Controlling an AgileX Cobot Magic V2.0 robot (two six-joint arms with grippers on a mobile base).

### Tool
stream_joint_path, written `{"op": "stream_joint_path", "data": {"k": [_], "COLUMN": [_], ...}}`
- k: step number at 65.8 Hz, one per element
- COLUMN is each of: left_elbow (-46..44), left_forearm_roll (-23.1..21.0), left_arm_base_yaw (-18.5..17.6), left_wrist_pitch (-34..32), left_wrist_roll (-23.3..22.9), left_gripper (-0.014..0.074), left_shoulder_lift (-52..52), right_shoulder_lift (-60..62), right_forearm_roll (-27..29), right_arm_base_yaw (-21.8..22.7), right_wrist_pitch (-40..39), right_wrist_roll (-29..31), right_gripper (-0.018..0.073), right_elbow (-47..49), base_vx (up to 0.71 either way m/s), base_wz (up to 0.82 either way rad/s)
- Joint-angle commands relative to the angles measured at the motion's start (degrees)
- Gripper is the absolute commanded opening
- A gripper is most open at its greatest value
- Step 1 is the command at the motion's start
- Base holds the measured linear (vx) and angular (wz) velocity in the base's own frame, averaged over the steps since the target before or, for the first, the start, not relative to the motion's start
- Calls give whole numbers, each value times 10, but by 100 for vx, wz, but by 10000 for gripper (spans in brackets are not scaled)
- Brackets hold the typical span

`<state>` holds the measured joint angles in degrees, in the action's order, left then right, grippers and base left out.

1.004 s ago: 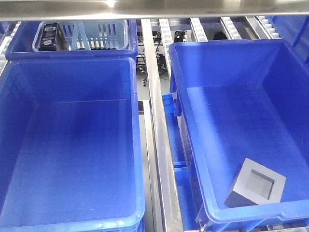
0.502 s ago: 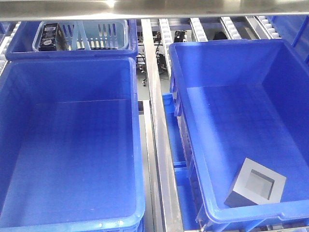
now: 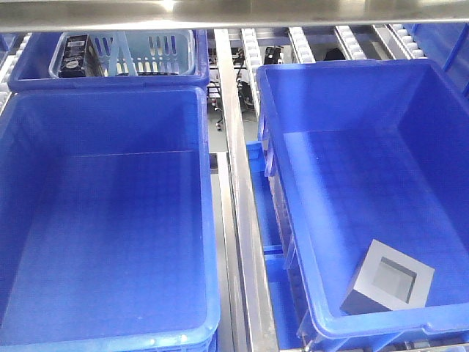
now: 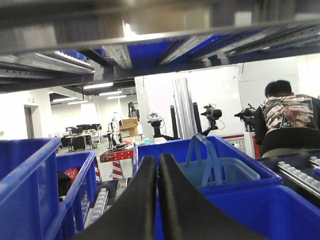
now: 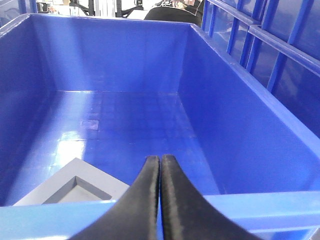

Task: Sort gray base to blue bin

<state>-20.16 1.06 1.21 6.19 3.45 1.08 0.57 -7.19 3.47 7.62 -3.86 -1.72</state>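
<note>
The gray base point(image 3: 388, 287) lay flat in the right blue bin point(image 3: 293, 183), by its near wall at about 7 o'clock, hollow side up. The left gripper point(image 4: 157, 200) had its fingers pressed together and held nothing. The right gripper point(image 5: 160, 195) was closed too, held nothing, and sat just short of the bin's near rim. The base point(image 5: 75, 187) was at its 8 o'clock. A pale basket point(image 3: 157, 51) sat in a far bin at 11 o'clock.

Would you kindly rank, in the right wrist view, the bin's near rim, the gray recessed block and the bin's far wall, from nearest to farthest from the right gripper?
1. The near rim of the bright-blue plastic bin, just ahead of the shut right gripper.
2. The matte gray recessed block, just beyond the rim, lower left on the floor.
3. The bin's far wall, at the top, behind the bare floor.
</note>
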Motion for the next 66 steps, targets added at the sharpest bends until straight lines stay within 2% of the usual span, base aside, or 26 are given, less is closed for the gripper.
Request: {"op": "stream_joint_path", "data": {"k": [1, 17, 31, 36, 43, 66], "left_elbow": [7, 113, 215, 213, 214, 215], "left_forearm_roll": [-1, -5, -5, -5, -4, -5], "left_arm_base_yaw": [1, 1, 1, 1, 1, 1], "left_wrist_pitch": [-49, -57, -112, -71, -50, -49], "left_wrist_roll": [-2, -2, -3, -2, -1, -1], "left_gripper": [-6, -6, -6, -6, -6, -6], "left_shoulder_lift": [5, 5, 5, 5, 5, 5], "right_shoulder_lift": [9, 9, 9, 9, 9, 9], "right_forearm_roll": [-5, -5, -5, -5, -5, -5], "right_arm_base_yaw": [1, 1, 1, 1, 1, 1], "right_wrist_pitch": [-43, -43, -43, -43, -43, -43], "right_wrist_roll": [3, 3, 3, 3, 3, 3], "right_gripper": [-9, -9, -9, -9, -9, -9], "right_elbow": [-8, -8, -8, -8, -8, -8], "base_vx": [0, 0, 0, 0, 0, 0], "base_wz": [0, 0, 0, 0, 0, 0]}}
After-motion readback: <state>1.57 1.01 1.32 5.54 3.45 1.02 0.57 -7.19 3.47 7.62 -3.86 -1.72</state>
